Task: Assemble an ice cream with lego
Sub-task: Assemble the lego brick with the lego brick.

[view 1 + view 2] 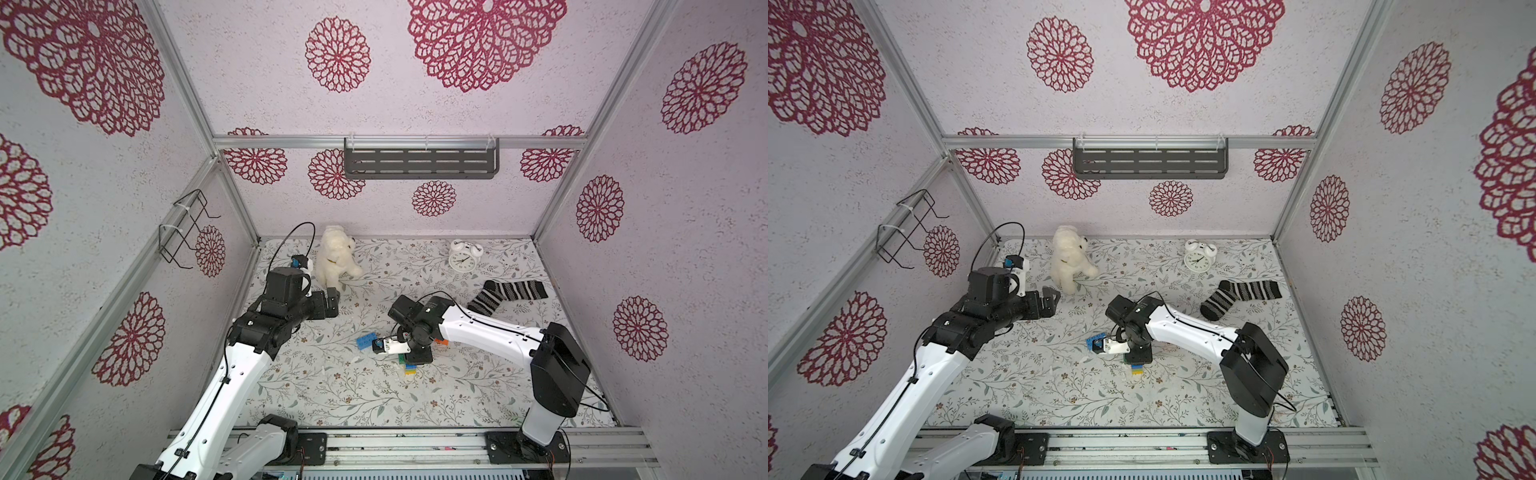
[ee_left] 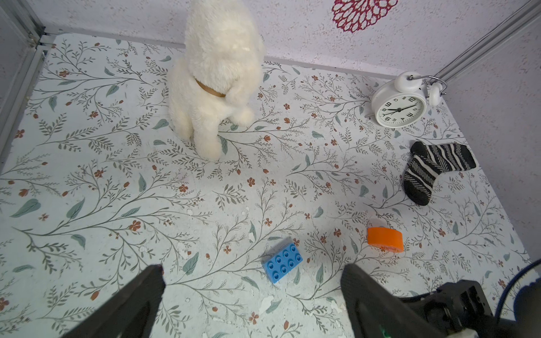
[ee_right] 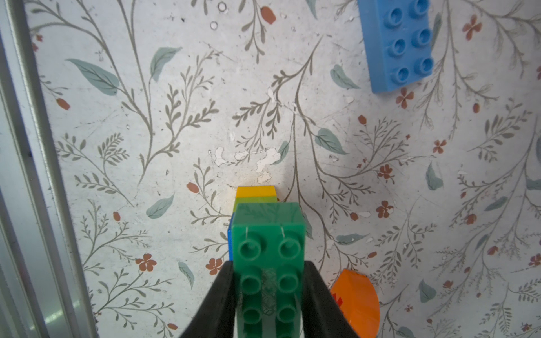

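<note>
Apparently seating green brick (image 3: 269, 257) on stem (image 3: 256, 193) with right jaws clamped on it, left jaws released, empty. Next: fetching light-blue brick (image 3: 398, 44).

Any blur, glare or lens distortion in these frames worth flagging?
Both top views: wide-angle stretching toward the edges, even light, faint shadows. Right wrist view: the green brick is slightly soft near the lens, the table sharp. Left wrist view: the clock numerals read clearly, no glare.

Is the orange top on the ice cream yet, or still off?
Off. The orange piece lies on the table beside the stack; the green brick on top shows bare studs.
</note>
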{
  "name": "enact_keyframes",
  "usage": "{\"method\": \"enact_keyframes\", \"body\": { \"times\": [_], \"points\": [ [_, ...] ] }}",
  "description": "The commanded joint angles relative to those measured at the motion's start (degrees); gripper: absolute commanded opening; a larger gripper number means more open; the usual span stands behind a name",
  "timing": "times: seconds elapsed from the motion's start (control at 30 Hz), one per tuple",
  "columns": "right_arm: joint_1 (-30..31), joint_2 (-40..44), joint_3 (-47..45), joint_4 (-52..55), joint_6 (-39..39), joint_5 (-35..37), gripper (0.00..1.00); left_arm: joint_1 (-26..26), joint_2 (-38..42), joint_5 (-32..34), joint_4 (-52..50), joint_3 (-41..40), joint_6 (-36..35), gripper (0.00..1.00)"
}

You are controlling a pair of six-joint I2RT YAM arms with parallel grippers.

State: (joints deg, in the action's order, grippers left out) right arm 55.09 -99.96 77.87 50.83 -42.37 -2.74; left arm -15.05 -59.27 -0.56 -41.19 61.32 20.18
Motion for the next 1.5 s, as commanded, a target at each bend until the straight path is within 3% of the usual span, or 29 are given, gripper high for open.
{"method": "enact_keyframes", "body": {
  "times": [0.0, 0.5, 1.47],
  "points": [
    [0.1, 0.2, -0.4, 1.0, 0.9, 0.9, 0.27, 0.5, -0.4, -0.2, 1.1, -0.4, -0.2, 1.0],
    [-0.7, 4.2, -1.6, 0.9, 0.2, -0.4, 0.26, 0.7, -0.8, -0.5, 1.1, -0.4, -0.2, 1.0],
    [-1.1, 2.4, -2.3, 0.4, 0.4, -2.3, 0.26, 0.9, -0.5, -0.6, 1.0, -0.4, -0.3, 1.0]
  ]
}}
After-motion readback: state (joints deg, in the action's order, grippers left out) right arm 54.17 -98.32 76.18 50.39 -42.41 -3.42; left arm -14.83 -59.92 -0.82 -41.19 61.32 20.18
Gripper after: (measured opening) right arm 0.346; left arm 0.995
